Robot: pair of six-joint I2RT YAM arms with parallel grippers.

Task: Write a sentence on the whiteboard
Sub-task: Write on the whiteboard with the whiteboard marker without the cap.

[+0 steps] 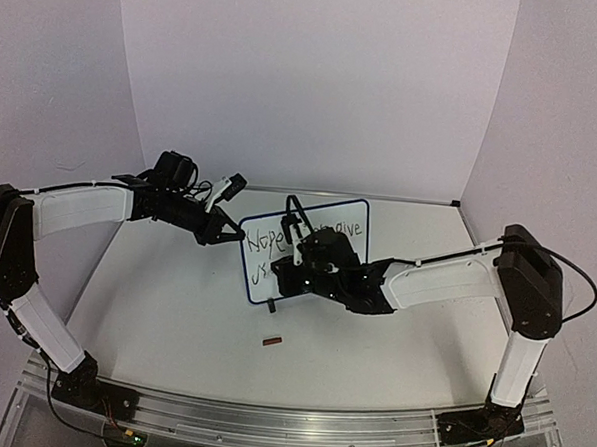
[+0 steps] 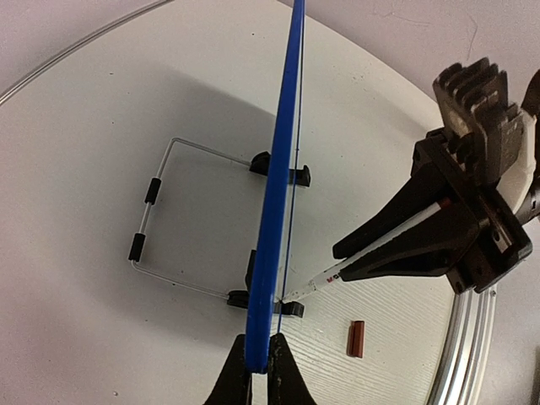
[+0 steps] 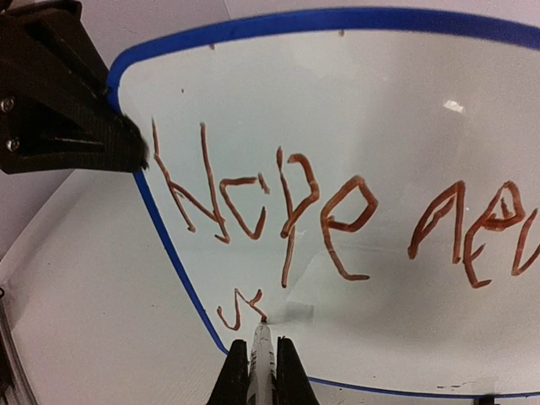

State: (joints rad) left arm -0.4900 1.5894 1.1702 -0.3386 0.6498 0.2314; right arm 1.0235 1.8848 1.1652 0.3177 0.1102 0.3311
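The whiteboard (image 1: pixel 353 254) stands upright mid-table on its black feet, blue frame (image 2: pixel 277 194) edge-on in the left wrist view. My left gripper (image 1: pixel 222 232) (image 2: pixel 260 364) is shut on the frame's left edge. My right gripper (image 1: pixel 299 246) (image 3: pixel 262 361) is shut on a white marker (image 3: pixel 262 342) (image 2: pixel 375 246), whose tip touches the board's lower left. The sentence (image 3: pixel 261 198) in reddish-brown letters reads "Nope nev" across the top line in the right wrist view. A second line (image 3: pixel 240 308) begins with a "u" stroke at the tip. The right arm hides the middle of the writing from above.
A small reddish-brown marker cap (image 1: pixel 270 340) (image 2: pixel 357 337) lies on the table in front of the board. A wire stand (image 2: pixel 160 211) props the board from behind. White walls close the back and sides, and a metal rail (image 1: pixel 268 420) runs along the near edge.
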